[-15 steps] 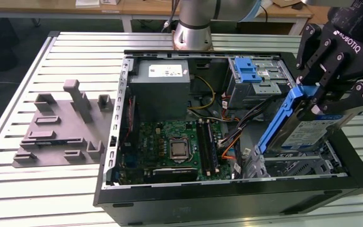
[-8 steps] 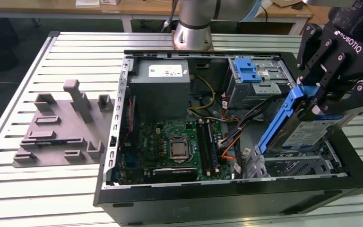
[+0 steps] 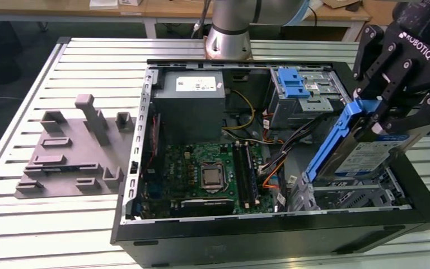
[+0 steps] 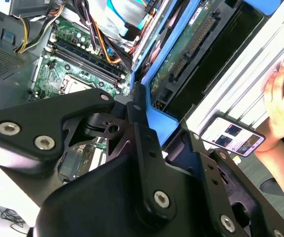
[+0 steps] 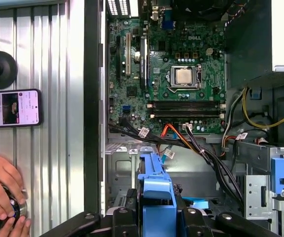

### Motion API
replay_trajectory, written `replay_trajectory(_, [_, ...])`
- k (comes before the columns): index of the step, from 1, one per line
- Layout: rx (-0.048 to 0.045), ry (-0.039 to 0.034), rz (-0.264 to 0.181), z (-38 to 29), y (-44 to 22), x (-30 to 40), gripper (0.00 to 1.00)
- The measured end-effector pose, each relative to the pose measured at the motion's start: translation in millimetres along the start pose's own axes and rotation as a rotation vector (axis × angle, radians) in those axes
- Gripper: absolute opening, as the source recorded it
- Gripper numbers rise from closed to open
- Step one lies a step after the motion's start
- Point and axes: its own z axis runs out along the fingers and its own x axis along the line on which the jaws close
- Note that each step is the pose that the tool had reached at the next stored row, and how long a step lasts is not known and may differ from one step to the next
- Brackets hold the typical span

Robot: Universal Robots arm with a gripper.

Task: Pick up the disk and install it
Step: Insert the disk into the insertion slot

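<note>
Gripping the disk, claw overhangs open computer case

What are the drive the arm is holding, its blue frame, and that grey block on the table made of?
The disk looks like bare silver metal with a paper label, judging by its dull sheen. Its bracket seems to be moulded plastic: uniform matte blue. The grey block looks like matte plastic, maybe printed; hard to tell. The gripper holds the disk, jaws closed on it.
</note>
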Motion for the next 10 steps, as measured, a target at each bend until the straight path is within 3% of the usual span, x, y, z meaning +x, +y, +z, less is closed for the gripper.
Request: replay_trajectory(10, [0.0000,0.0000,-0.002,2.6,-0.2,1.3,0.36])
